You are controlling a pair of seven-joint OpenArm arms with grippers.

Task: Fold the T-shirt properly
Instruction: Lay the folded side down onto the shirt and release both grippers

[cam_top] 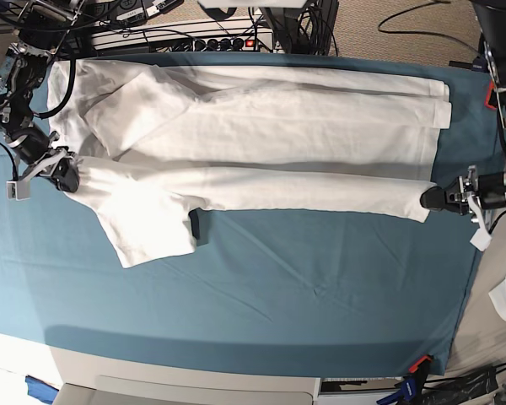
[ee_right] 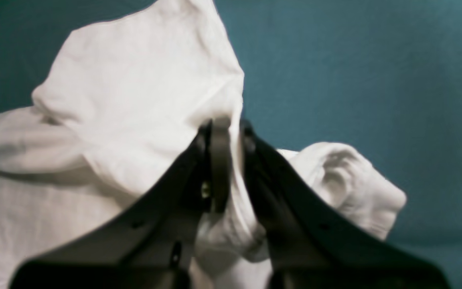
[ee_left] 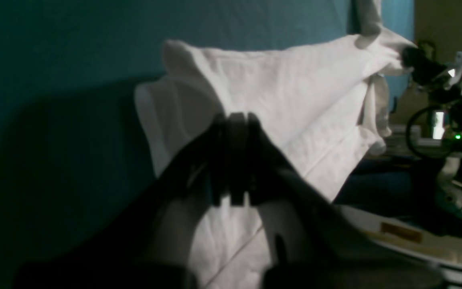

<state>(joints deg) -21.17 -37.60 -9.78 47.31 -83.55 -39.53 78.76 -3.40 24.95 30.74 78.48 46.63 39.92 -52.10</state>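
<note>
The near half of the surface [cam_top: 304,295] lies bare. The T-shirt [cam_top: 261,152] spans the far half. Cables [cam_top: 177,34] crowd behind it.

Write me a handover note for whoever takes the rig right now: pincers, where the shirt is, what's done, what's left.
Left pincer: shut on the T-shirt, at the hem corner on the base view's right.
Right pincer: shut on the T-shirt near the shoulder, at the base view's left.
T-shirt: stretched lengthwise across the teal cloth; the near long edge is lifted taut between the two pincers, one sleeve hanging toward the front.
Done: far long side looks already folded in.
Left: probably carry the held edge over the body and lay it flat, tuck the sleeve, then fold end to end.
</note>
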